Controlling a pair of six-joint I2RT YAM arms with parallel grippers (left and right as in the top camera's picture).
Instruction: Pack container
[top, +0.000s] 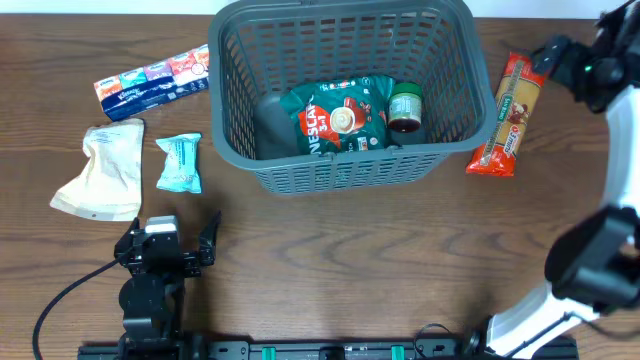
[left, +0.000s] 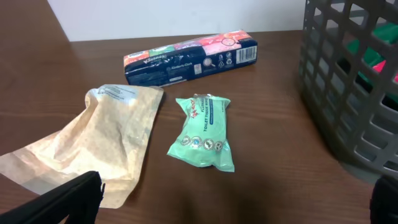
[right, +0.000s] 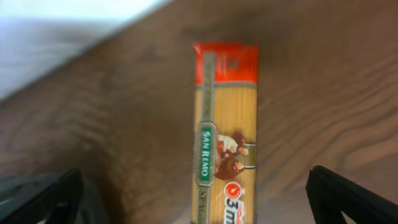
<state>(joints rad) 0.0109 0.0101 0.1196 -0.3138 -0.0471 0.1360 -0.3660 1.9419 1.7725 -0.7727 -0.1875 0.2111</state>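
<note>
Left gripper (top: 168, 240) sits in front of the basket (top: 340, 175) and off to its left, fingers spread apart and empty. Right gripper (right: 193, 202) hangs to the right of the basket, near the pasta (top: 507, 115). Its fingers are wide apart and grip nothing (the packet shows on the wood below them).

The basket stands upright at the far middle of the table (top: 350, 260), mouth up, its long axis running left to right. Inside lie a green-and-red coffee bag (top: 340, 118) and, just beside it on the right, a green-lidded jar (top: 405, 108).

The pasta lies flat beside the basket's right wall, lengthwise roughly front to back, its far end leaning right. Left of the basket is a tissue pack (top: 155, 82) level with the far corner. Nearer the front lie a teal wipes packet (top: 180, 162) and, farther left, a tan pouch (top: 105, 170), both flat.
</note>
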